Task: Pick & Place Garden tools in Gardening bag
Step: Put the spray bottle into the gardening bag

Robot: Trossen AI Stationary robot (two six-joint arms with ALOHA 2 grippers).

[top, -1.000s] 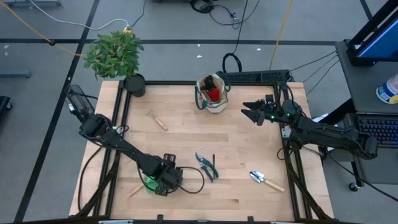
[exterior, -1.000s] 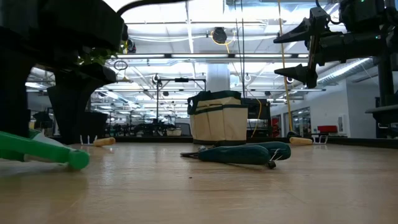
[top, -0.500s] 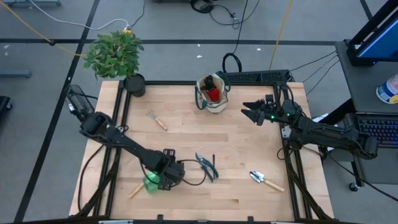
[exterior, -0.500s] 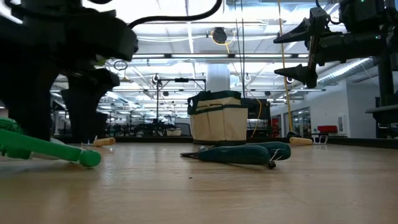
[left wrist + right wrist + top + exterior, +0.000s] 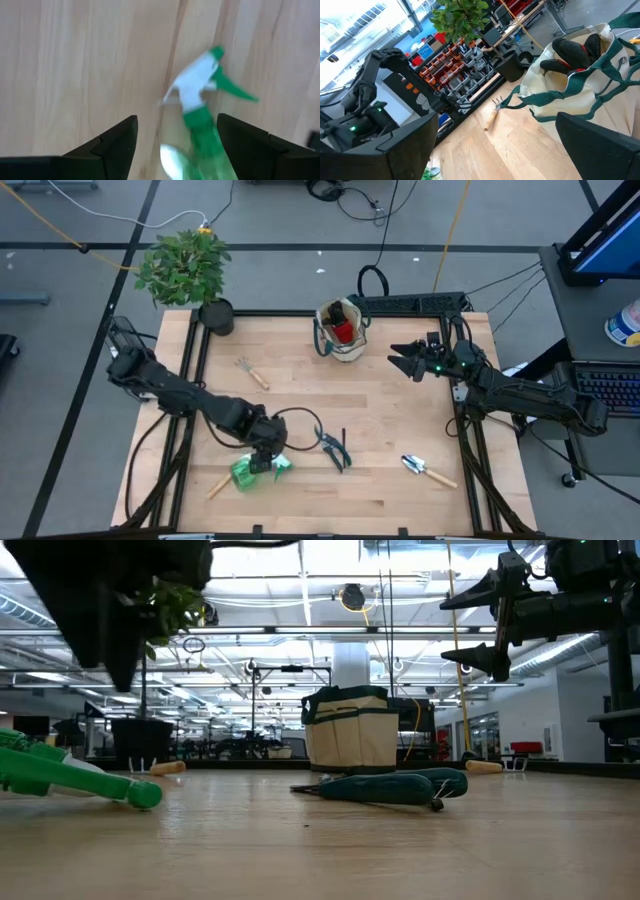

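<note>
Here the left gripper (image 5: pixel 175 145) hovers spread over the spray bottle (image 5: pixel 250 471) lying at the table's (image 5: pixel 380 410) front — next, drop and pinch its body, then carry it to the bag (image 5: pixel 341 330); the right gripper (image 5: pixel 403 361) waits agape.

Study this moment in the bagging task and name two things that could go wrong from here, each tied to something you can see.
1. The spray bottle lies on its side beneath the open left gripper, off-centre toward one finger; closing now might clip it or roll it away.
2. The gardening bag is small and soft and already holds gloves, so the bottle may snag its rim or tip it. The right gripper hangs open beside the bag, not holding it.
</note>
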